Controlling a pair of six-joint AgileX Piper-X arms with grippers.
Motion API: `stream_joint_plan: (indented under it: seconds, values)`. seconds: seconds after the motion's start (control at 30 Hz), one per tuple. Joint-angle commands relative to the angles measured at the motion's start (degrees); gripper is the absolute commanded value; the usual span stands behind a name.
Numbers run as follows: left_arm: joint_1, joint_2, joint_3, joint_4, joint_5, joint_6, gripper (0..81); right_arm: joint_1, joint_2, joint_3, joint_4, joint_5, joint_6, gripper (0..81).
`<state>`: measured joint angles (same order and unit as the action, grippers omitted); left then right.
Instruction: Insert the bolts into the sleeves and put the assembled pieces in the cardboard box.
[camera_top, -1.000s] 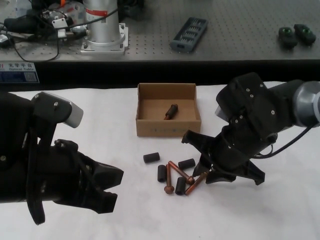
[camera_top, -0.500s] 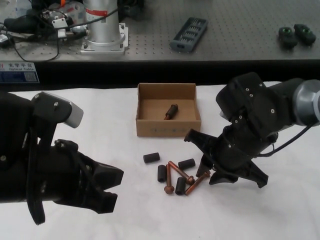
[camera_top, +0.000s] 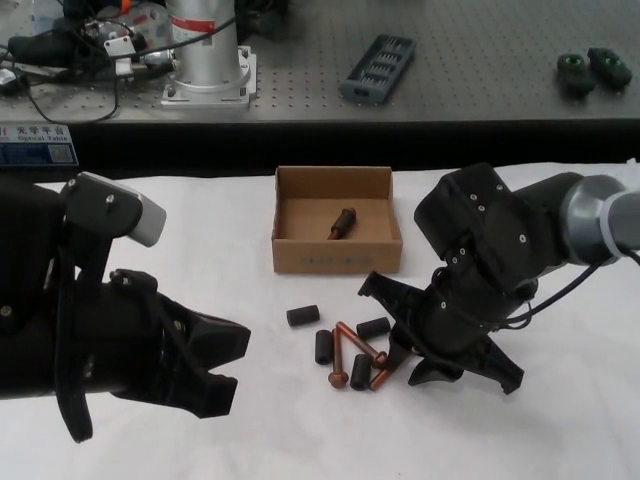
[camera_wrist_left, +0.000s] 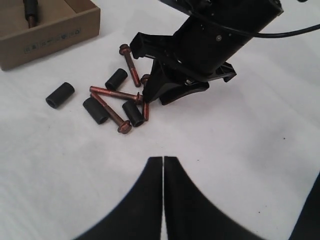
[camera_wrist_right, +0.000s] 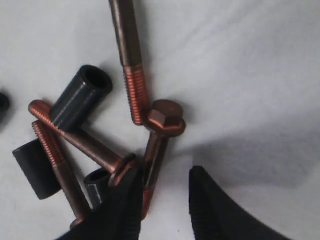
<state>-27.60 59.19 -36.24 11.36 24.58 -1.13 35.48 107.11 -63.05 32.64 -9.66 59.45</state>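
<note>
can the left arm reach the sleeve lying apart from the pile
Probably yes: the sleeve lies alone on bare cloth, and the right gripper sits at the pile's far side.

left arm (camera_top: 60, 330): black, grey cap | right arm (camera_top: 500, 240): silver collar, cable | right tool (camera_wrist_right: 166, 175): ribbed

High view behind, wrist views near, sharing bolts (camera_top: 336, 358)

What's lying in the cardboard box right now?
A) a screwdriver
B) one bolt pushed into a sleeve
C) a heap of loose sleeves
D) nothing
B: the box holds a single assembled piece, with a copper end sticking out of a black sleeve. The loose bolts and sleeves lie outside it.
</note>
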Motion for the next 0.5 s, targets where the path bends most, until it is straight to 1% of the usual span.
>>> stream_joint_plan:
  seconds: [0.0, 0.4, 0.47]
  values:
    - [-0.2, -0.5, 0.0, -1.2, 0.2, -0.6, 0.7, 0.0, 0.3, -0.6, -0.6, 0.1, 0.1, 25.1]
    - [-0.2, -0.5, 0.0, -1.2, 0.2, -0.5, 0.7, 0.0, 2.0, -0.6, -0.8, -0.3, 0.1, 24.9]
    - [-0.2, -0.5, 0.0, -1.2, 0.2, -0.2, 0.7, 0.0, 2.0, -0.6, -0.8, -0.3, 0.1, 22.8]
